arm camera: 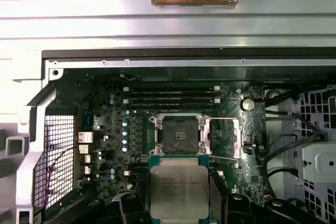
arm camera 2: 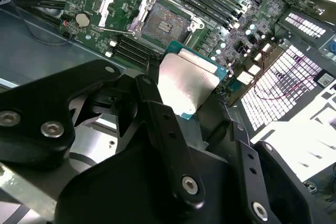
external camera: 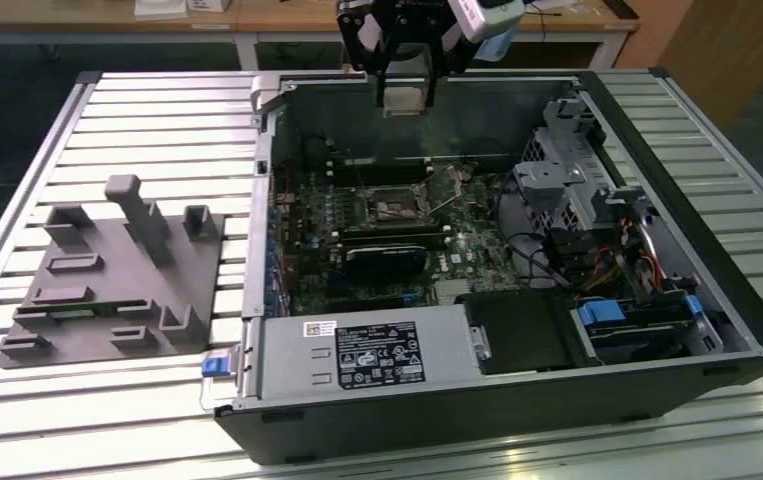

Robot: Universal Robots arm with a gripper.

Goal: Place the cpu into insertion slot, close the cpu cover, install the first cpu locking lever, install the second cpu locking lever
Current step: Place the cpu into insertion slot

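**One cpu aloft over a bare socket**

The gripper [external camera: 405, 88] hangs above the circuit board in the open computer case [external camera: 515, 405]. Its black fingers [arm camera 2: 157, 111] are clamped on the cpu [arm camera 2: 186, 82], pinching it by two opposite edges with the dull silver top facing the wrist cameras. The cpu is in the air, well apart from the green circuit board [arm camera: 105, 145].

On that board the insertion slot [arm camera: 178, 135] sits uncovered, with its dark contact field exposed. The cpu cover [arm camera: 223, 137] is swung open to one side, just beside the slot. Long black memory slots [arm camera: 170, 94] run along another side.

A grey fixture block [external camera: 114, 270] rests on the slatted table [external camera: 154, 110], at the exterior view's left of the case.
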